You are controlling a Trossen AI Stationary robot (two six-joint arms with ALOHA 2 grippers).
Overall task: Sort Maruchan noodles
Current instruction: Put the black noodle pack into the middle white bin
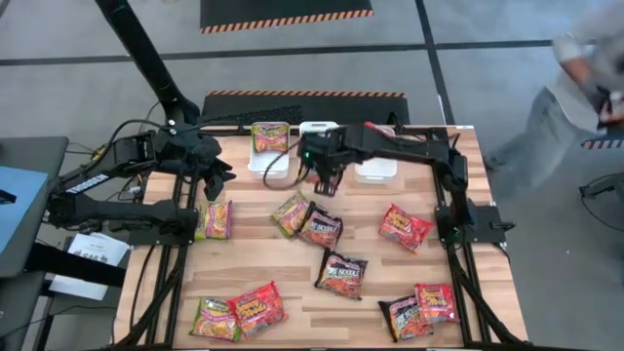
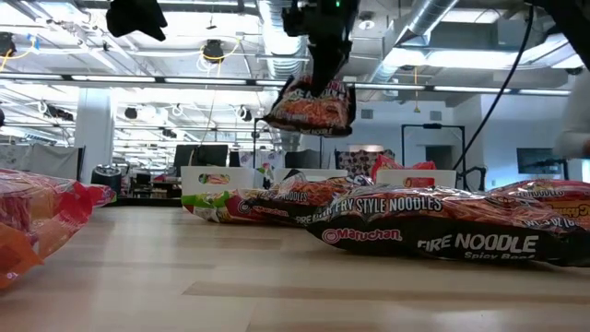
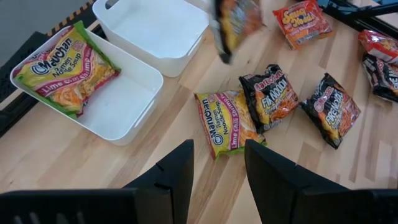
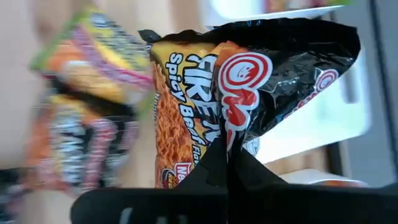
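Hanging in the air above the table's far middle, near the white bins (image 1: 276,164): a crinkly black Maruchan fire-noodle packet (image 4: 249,93), orange noodle print and red swirl logo showing, pinched at its edge by the right gripper (image 1: 325,180) with jaws pressed together on it. Waiting over the left side with jaws spread and holding nothing: the left gripper (image 3: 219,180). Lying scattered across the wood: green-yellow, black and red packets, one green-yellow packet (image 3: 65,68) sitting inside a bin.

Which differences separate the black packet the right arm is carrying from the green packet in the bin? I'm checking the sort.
The black packet hangs in the air, pinched by the right gripper; the green packet lies flat in a white bin. The black one reads Fire Spicy Beef, the green one Lime Chili Shrimp. Both are Maruchan packets.
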